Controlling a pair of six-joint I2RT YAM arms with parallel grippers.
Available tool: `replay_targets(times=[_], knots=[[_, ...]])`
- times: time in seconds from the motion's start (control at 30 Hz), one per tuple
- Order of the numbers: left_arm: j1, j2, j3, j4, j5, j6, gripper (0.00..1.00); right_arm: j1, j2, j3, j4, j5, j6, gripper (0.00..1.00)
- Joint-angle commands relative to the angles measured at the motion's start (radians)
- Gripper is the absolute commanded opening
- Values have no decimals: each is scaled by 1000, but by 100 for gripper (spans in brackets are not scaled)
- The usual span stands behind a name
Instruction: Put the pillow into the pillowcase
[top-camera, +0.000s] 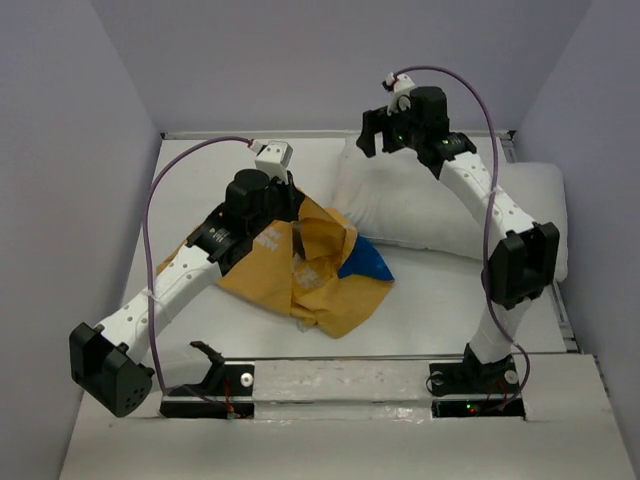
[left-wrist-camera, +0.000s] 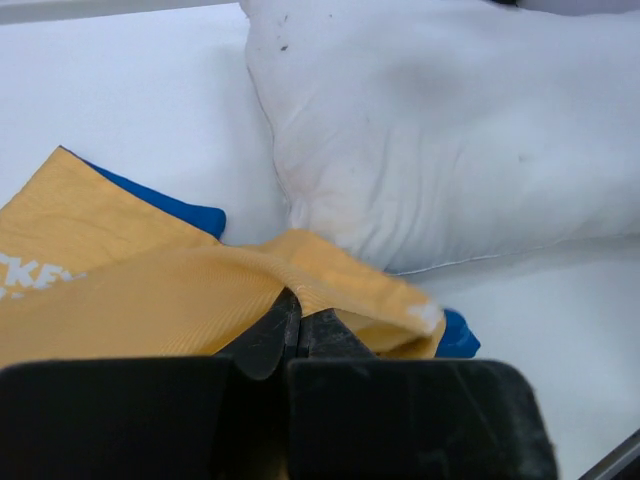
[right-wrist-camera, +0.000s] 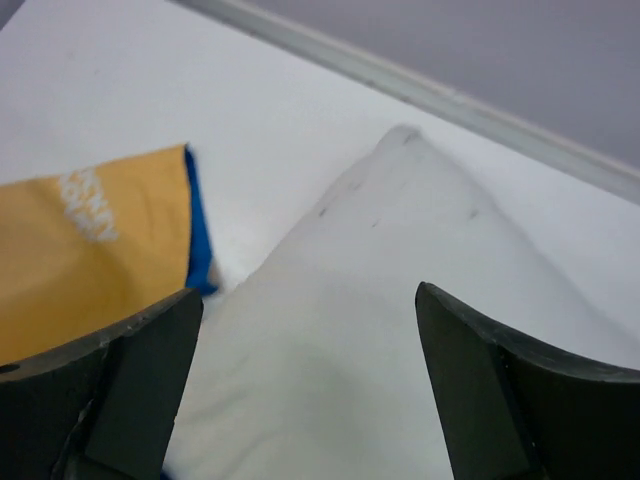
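Observation:
The white pillow (top-camera: 420, 205) lies at the back right of the table, also in the left wrist view (left-wrist-camera: 440, 130) and the right wrist view (right-wrist-camera: 400, 300). The yellow-orange and blue pillowcase (top-camera: 310, 265) lies crumpled at the centre. My left gripper (top-camera: 285, 215) is shut on the pillowcase's yellow edge (left-wrist-camera: 300, 270) and lifts it, with the pillow's corner just beyond. My right gripper (top-camera: 378, 135) is open and empty, raised above the pillow's far left corner; its fingers (right-wrist-camera: 150, 370) straddle the pillow from above.
The white table (top-camera: 200, 190) has a raised rim at the back (top-camera: 330, 133) and grey walls close on both sides. The arm bases (top-camera: 210, 385) stand at the near edge.

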Motion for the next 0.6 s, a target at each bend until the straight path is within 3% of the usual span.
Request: replay_targets(times=[0.0, 0.23, 0.4, 0.43, 0.5, 0.53, 0.57], knots=[[8, -35, 2, 70, 88, -5, 0, 10, 241, 348, -232, 349, -74, 95], [17, -21, -10, 77, 137, -10, 0, 10, 580, 702, -462, 388, -122, 100], [29, -10, -15, 109, 171, -25, 0, 20, 693, 772, -522, 316, -178, 96], [31, -9, -15, 112, 176, -28, 0, 20, 708, 781, -527, 301, -182, 89], [32, -4, -15, 114, 177, -34, 0, 20, 730, 799, -519, 236, -174, 34], [34, -3, -16, 116, 176, -37, 0, 20, 728, 801, -510, 235, -160, 0], [34, -3, -16, 117, 174, -43, 0, 20, 722, 804, -484, 248, -149, 0]])
